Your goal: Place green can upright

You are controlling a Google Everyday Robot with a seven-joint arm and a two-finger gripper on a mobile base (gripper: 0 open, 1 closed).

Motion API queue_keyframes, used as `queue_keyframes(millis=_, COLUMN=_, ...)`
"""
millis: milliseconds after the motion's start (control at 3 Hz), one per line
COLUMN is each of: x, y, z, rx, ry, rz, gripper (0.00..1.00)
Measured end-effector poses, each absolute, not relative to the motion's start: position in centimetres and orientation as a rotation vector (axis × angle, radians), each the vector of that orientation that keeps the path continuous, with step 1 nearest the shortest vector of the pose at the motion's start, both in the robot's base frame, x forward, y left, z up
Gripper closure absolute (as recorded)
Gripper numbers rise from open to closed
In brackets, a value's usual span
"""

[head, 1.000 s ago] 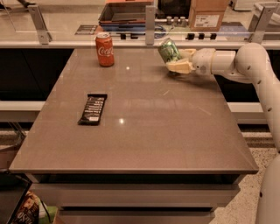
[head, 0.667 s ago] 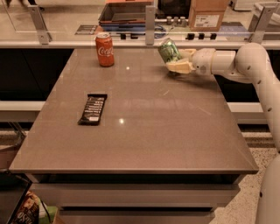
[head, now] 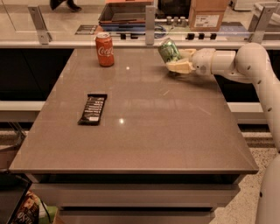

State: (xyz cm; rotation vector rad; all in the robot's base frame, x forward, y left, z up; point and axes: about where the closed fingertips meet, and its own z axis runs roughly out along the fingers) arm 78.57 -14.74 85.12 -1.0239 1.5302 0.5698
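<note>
**Gripper** (head: 177, 60): pale, two-fingered, over the far right part of the table (head: 144, 144), close to its back edge.

**Fingers** (head: 177, 67): clamped on the lower part of the green can (head: 168, 49). One finger shows in front of and under the can. The other lies behind it, toward the wrist. The can fills the gap between them.

**Green can:** held in the gripper at the far right of the table and tilted, not upright. Its silver top end leans up and to the left, away from the wrist, and pale markings show on its side. Whether its lower end touches the tabletop cannot be told.

**Arm** (head: 245, 61): white, entering from the right. The forearm lies roughly level above the table's right side and points left. At the elbow it bends, and the rest runs down the right edge of the view.

**Red cola can** (head: 104, 49): upright on the far left part of the table, well apart from the green can.

**Chocolate bar** (head: 92, 109): dark wrapper, lying flat on the left half of the table. It is nearer the front than the cola can, with its long side running roughly front to back.

**Table:** grey-brown glossy top with small bright reflections.

**Cardboard box** (head: 208, 12): beyond the table, upper right.

**Tray** (head: 127, 11): dark, beyond the table, top centre.
</note>
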Motion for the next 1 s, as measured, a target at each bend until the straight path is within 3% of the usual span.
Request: queue_keyframes(millis=1000, x=76.4, y=-17.3, z=87.4, rx=-0.884, ry=1.242, rz=0.614, gripper=1.00)
